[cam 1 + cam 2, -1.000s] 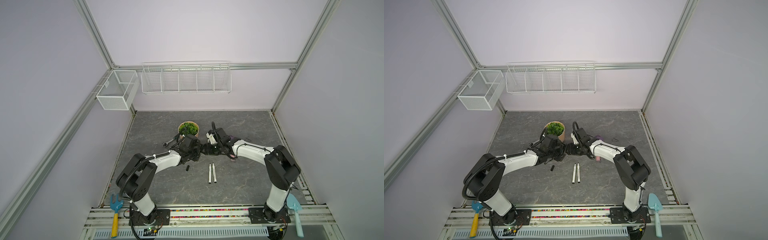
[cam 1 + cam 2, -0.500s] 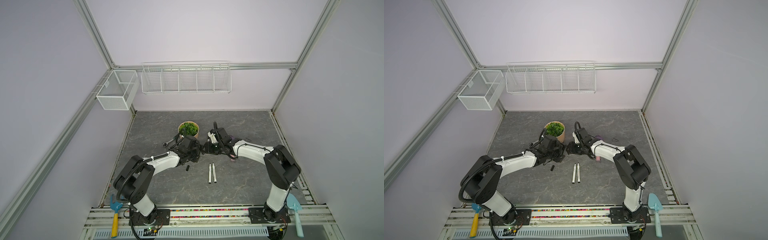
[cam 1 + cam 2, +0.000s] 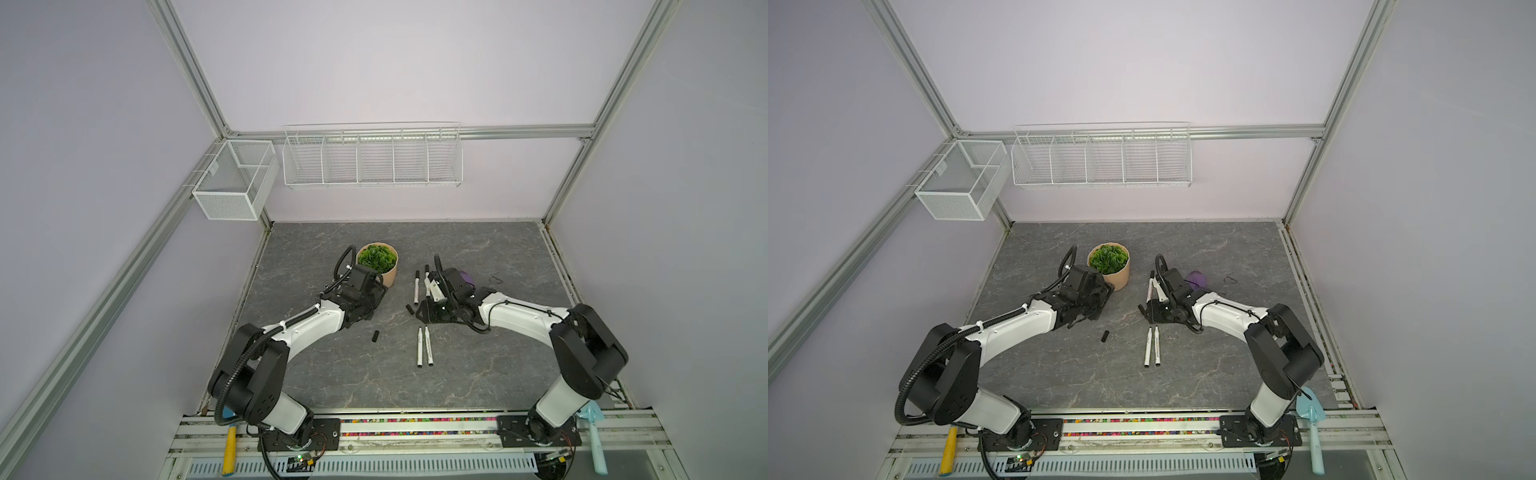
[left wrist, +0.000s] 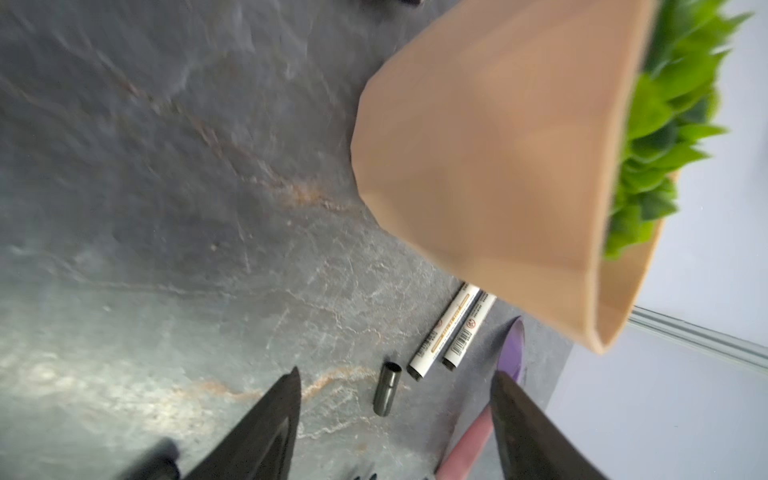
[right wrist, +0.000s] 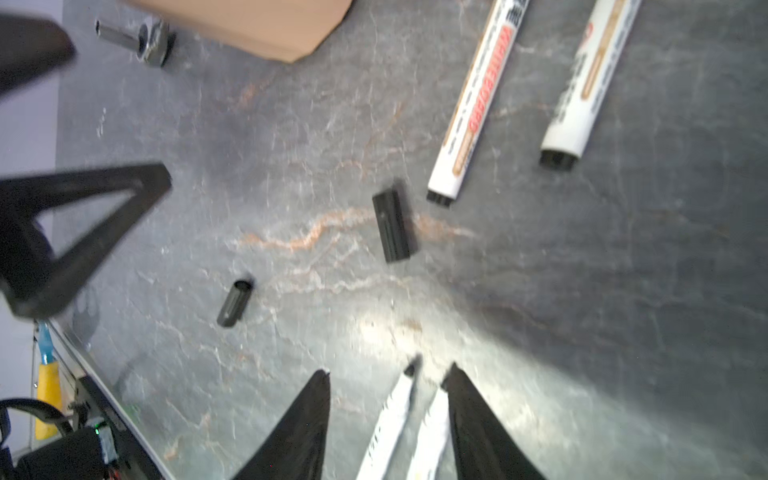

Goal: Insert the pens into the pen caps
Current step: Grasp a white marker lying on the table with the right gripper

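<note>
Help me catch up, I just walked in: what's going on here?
The job is capping pens, but nothing is held right now. The left gripper hangs open beside the pot. The right gripper hangs open over the tips of the front pens. The back pens lie by a loose cap; another cap lies nearer the left arm. Only the back pens look capped.

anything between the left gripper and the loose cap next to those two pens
Nothing visible. In the left wrist view the pen cap lies on bare table, framed by the open left gripper; the two pens lie just past it, the plant pot close up at the top right.
</note>
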Controlling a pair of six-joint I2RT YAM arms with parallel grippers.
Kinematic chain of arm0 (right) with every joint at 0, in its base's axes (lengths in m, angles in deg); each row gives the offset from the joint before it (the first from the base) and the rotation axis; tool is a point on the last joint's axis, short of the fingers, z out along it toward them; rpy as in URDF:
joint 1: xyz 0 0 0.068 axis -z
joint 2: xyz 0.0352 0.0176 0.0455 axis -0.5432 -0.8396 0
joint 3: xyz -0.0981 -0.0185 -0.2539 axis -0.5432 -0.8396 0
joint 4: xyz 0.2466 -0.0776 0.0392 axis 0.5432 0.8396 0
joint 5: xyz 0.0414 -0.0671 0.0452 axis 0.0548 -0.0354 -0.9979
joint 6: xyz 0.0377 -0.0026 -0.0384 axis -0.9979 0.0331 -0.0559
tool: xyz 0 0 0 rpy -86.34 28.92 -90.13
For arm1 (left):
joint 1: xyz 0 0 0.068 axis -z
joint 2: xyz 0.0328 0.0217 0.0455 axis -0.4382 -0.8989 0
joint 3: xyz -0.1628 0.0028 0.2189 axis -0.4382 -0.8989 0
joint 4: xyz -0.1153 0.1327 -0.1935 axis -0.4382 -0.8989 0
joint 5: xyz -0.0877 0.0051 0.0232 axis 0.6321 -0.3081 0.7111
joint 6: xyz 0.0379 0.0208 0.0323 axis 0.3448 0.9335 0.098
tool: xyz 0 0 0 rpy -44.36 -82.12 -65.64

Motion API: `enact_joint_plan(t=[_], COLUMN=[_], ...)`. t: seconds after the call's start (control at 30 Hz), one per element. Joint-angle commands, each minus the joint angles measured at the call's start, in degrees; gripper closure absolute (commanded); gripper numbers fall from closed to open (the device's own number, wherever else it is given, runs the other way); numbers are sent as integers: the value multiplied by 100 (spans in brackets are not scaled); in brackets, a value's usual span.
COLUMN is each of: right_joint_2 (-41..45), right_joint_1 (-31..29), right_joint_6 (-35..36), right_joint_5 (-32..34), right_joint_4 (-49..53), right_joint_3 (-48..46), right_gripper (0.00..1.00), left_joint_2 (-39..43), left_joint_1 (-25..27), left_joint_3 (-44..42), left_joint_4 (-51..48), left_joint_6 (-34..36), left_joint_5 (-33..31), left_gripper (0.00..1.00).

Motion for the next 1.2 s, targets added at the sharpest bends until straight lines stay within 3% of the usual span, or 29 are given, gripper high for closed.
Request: enact_joint_plan(t=[0.0,0.13,0.8,1.03,1.17], right_joint_2=[278,300,-879,-1070,-449], right_joint_1=[-114,-322,-964,-872,-488], right_joint_6=[613,833,858,637,567], right_joint_5=[161,65,1538,1886,1477], right_joint_4=[705,1039,2010,1956,1488], right_joint_3=[-133,-210,532,640,381], right_gripper=[51,51,61,84,87], left_joint_2=[10,-173,344,498,716], left_joint_1=[29,84,226,244,239], left_joint_3=[374,507,333,301,3], left_joint_4=[-724,-995,-777,-328,212], left_joint_6=[1387,2036,2403,3658,4309], left_joint_5=[-699,-913,-1378,-680,142], left_gripper=[28,27,29,30,30])
